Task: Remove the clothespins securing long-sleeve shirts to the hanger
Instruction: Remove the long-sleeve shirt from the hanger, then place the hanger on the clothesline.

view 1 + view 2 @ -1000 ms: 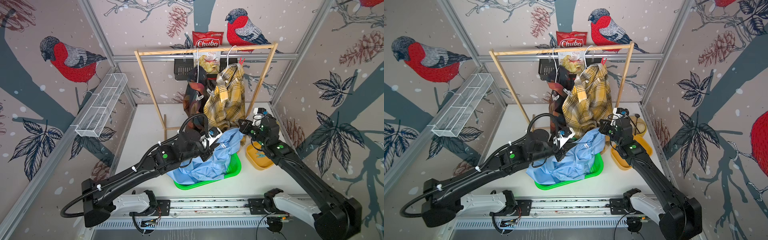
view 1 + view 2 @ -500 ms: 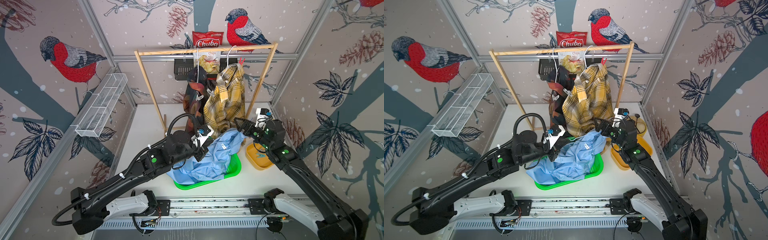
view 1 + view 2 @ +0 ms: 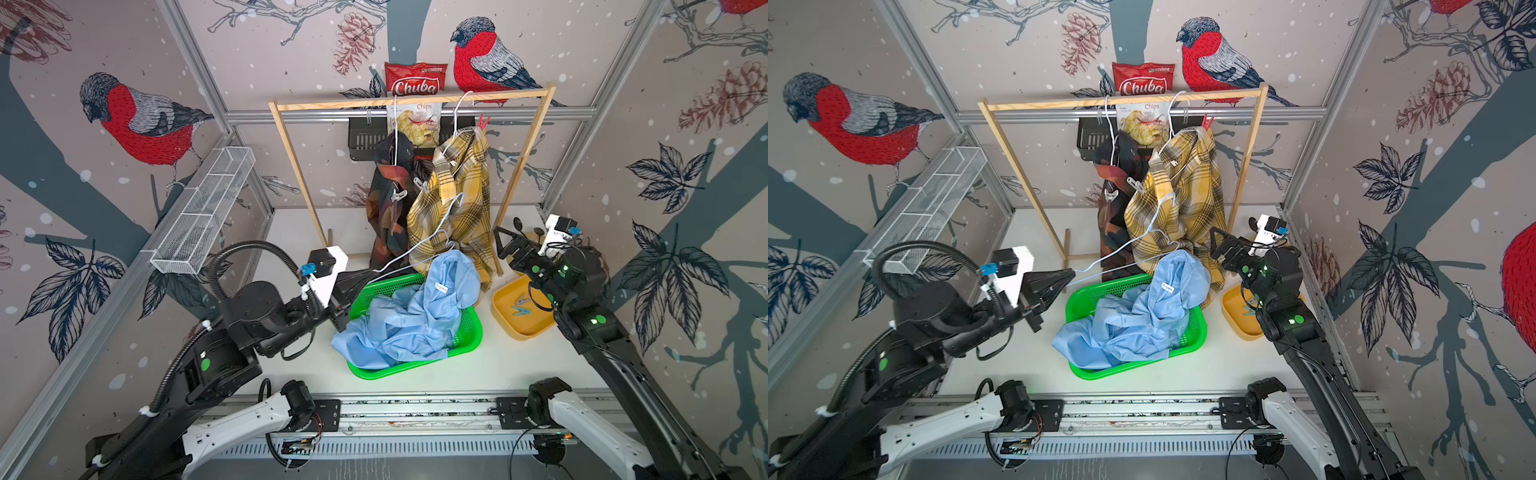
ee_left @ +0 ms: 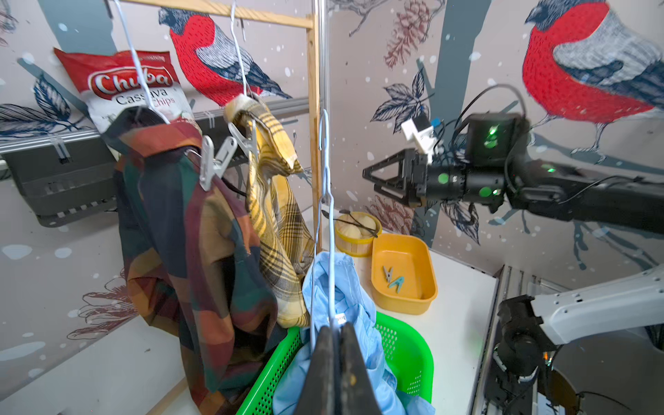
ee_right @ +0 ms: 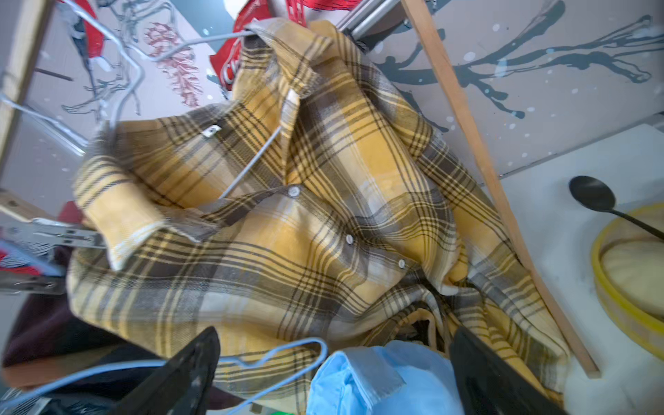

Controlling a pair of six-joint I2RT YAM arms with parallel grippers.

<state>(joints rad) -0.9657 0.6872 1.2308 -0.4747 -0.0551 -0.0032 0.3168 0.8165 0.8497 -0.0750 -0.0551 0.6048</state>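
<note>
White tabletop (image 3: 498, 365): left end effector (image 3: 1073, 273) clenched on blue hanger (image 4: 326, 196); right end effector (image 5: 332, 339) hovers, released.

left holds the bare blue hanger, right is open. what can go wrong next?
The left hand grips the blue hanger by one corner; its hook stands beside the plaid shirt and rack post and may snag either.
The blue shirt spills over the green basket rim and might slide out.
The open right hand is near the plaid fabric; reaching for the grey clothespin may pinch cloth instead.
</note>
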